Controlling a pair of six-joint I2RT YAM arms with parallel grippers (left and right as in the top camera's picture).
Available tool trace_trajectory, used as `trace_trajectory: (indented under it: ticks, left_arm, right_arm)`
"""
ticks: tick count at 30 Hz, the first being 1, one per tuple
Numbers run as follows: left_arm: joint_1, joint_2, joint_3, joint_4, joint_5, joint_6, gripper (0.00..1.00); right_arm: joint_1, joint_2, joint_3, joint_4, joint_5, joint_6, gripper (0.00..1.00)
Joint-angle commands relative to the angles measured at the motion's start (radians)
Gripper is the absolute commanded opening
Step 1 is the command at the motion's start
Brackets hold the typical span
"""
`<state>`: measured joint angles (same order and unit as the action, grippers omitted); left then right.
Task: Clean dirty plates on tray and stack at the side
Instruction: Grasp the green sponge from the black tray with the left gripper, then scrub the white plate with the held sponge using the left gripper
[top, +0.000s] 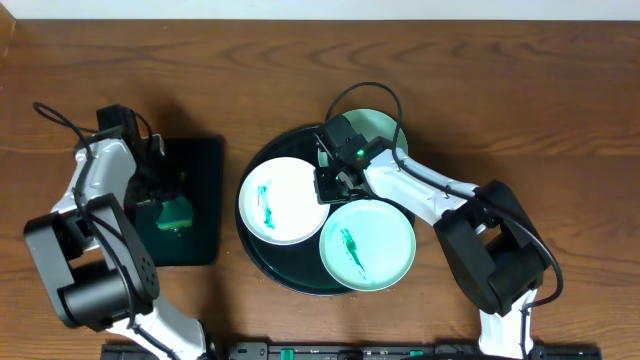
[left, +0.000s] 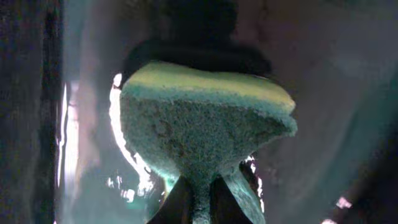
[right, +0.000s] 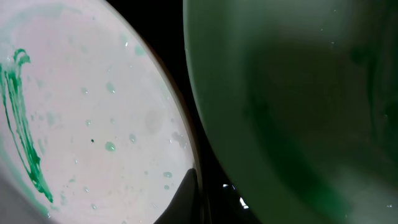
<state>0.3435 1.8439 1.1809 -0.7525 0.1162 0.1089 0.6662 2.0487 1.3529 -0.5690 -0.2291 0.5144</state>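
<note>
Our left gripper (left: 204, 200) is pinched on the bottom edge of a green sponge (left: 205, 130), which fills the wrist view; overhead it sits over the small tray (top: 205, 180) at the left of the table (top: 500, 90). Our right gripper (top: 335, 175) reaches into the round tray (top: 285, 262), between the white plate (top: 275, 200) and the back plate (top: 385, 128). We see only one dark fingertip low in its wrist view, so we cannot tell whether the shut jaws hold a rim. All three plates lie on the round tray, and none is stacked at the side. The white plate and the front plate (top: 367, 243) both carry green smears, so we judge the task barely begun: wiping and stacking all remain. The right arm covers much of the back plate from above, and in the wrist view it is dark and blurred, so we cannot say whether it is dirty, or whether it is lifted or resting.
</note>
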Motion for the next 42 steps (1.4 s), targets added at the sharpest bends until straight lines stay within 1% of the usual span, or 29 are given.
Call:
trace_trajectory:
  ticks: [1, 5, 11, 14, 17, 21, 24, 26, 30, 33, 38, 42]
  left_arm:
    - [-0.003, -0.112, 0.056, -0.055, 0.082, -0.025, 0.07]
    - [-0.004, -0.237, 0.058, -0.105, 0.090, -0.061, 0.07]
    - [-0.030, -0.360, 0.058, -0.179, 0.111, -0.083, 0.07]
    - [-0.081, -0.389, 0.058, -0.189, 0.159, -0.108, 0.07]
    - [-0.166, -0.391, 0.056, -0.185, 0.161, -0.195, 0.07]
    - [-0.285, -0.368, 0.040, -0.178, 0.151, -0.307, 0.07]
    - [-0.369, -0.335, 0.007, -0.177, 0.083, -0.423, 0.07]
    - [-0.414, -0.307, -0.013, -0.160, 0.055, -0.463, 0.07]
    - [-0.484, -0.240, -0.037, -0.087, 0.055, -0.496, 0.07]
    - [-0.515, -0.165, -0.045, -0.044, 0.043, -0.552, 0.07]
    - [-0.531, -0.054, -0.045, -0.039, 0.037, -0.584, 0.07]
    - [-0.546, -0.012, -0.047, -0.058, 0.036, -0.601, 0.08]
  right_arm:
    - [0.006, 0.011, 0.021, 0.002, -0.034, -0.021, 0.01]
    - [0.006, 0.011, 0.024, 0.002, -0.034, -0.021, 0.01]
    - [0.007, 0.011, 0.028, 0.003, -0.038, -0.021, 0.01]
    - [0.006, 0.011, 0.028, 0.005, -0.039, -0.021, 0.01]
    - [0.005, 0.011, 0.028, 0.000, -0.042, -0.021, 0.01]
    - [-0.005, 0.011, 0.028, -0.012, -0.054, -0.021, 0.01]
    - [-0.011, 0.011, 0.028, -0.014, -0.060, -0.018, 0.01]
    - [-0.011, 0.011, 0.028, -0.014, -0.060, -0.013, 0.01]
    - [-0.011, 0.011, 0.028, -0.014, -0.060, -0.014, 0.01]
    - [-0.011, 0.011, 0.028, -0.018, -0.060, -0.014, 0.01]
    - [-0.011, 0.011, 0.028, -0.018, -0.060, -0.014, 0.01]
    - [-0.012, 0.011, 0.028, -0.018, -0.060, -0.014, 0.01]
